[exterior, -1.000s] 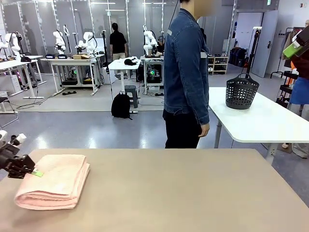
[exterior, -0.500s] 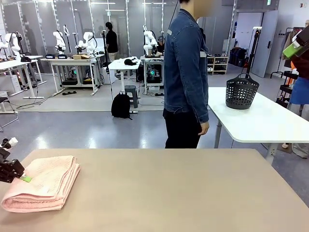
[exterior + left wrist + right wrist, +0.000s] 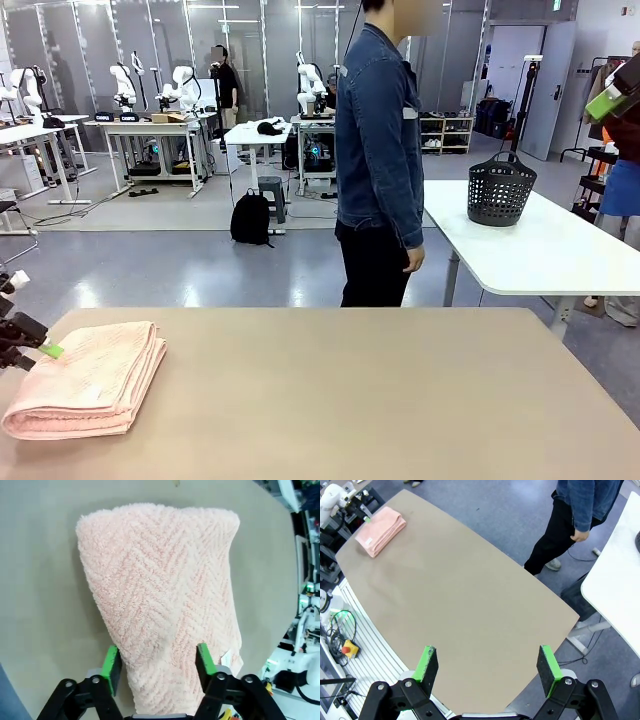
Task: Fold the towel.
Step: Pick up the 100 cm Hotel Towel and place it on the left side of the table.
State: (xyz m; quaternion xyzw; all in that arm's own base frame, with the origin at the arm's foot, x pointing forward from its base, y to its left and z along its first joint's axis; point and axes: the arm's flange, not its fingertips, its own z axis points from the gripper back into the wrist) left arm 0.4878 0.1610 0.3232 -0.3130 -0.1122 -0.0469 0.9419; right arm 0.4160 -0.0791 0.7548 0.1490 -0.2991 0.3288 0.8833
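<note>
The salmon-pink towel (image 3: pixel 85 380) lies folded in a thick stack at the table's near left corner. My left gripper (image 3: pixel 28 342) hangs at the towel's left edge. In the left wrist view its green pads (image 3: pixel 111 664) stand wide apart on either side of the towel's (image 3: pixel 160 580) near end, so the gripper (image 3: pixel 157 662) is open; a small white tag (image 3: pixel 226 658) shows by the right pad. High above the table, my right gripper (image 3: pixel 487 665) is open with nothing between its fingers, and the towel (image 3: pixel 380 525) shows far off.
A person in a denim jacket (image 3: pixel 380 150) stands at the far side of the tan table (image 3: pixel 380 400). A dark basket (image 3: pixel 500 190) sits on a white table behind on the right. A red stop button (image 3: pixel 347 649) sits on the white slatted platform beside the table.
The left gripper pulled the folded towel to the left, then opened its jaws and left it resting on the table. The person shifted slightly left.
</note>
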